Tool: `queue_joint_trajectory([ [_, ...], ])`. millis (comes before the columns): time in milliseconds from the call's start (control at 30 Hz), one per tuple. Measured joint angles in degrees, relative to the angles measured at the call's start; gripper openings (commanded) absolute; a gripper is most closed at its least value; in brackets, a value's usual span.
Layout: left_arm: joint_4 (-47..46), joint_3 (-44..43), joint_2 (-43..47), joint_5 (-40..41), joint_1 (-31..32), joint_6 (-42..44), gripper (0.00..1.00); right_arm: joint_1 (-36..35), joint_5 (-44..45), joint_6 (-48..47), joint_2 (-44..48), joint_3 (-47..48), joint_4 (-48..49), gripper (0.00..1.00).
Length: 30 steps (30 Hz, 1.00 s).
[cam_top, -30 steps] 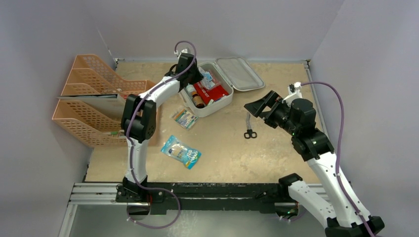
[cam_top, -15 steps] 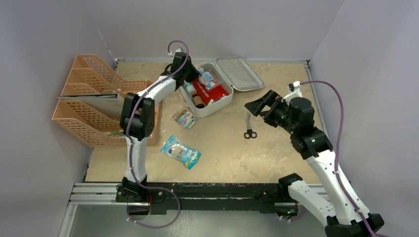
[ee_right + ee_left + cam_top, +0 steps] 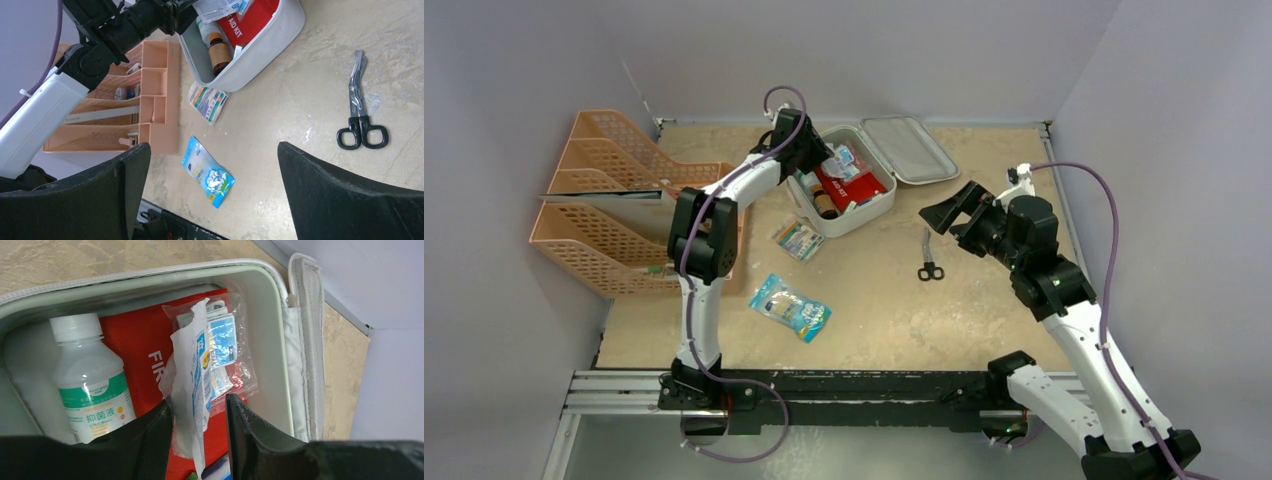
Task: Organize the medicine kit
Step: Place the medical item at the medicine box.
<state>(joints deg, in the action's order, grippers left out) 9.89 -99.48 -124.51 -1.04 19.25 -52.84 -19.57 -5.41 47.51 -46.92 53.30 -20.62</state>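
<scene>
Left gripper stands part-open astride a clear packet inside the open medicine kit at far centre, alongside a white bottle and a red pouch. It has shifted left since a second ago. Right gripper gapes empty.

medicine kit cropped, red pouch lettering part hidden

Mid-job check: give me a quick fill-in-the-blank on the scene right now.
The medicine kit has its lid ____. The scissors lie on the ____, outside the kit. The white bottle carries a white-and-____ label. The right tool grips ____.
Missing: open; table; green; nothing.
</scene>
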Motion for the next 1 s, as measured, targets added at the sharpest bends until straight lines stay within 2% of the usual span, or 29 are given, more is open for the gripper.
queue_joint_trajectory([
  [433,2.7,0.0,0.0,3.9,0.0,2.5,0.47,0.0,-0.2,0.0,-0.7,0.0,0.5,0.99],
  [700,3.6,0.0,0.0,5.2,0.0,5.1,0.39,0.0,-0.1,0.0,-0.8,0.0,0.9,0.99],
  [1000,4.6,0.0,0.0,6.2,0.0,7.5,0.35,0.0,-0.1,0.0,-0.8,0.0,1.2,0.99],
])
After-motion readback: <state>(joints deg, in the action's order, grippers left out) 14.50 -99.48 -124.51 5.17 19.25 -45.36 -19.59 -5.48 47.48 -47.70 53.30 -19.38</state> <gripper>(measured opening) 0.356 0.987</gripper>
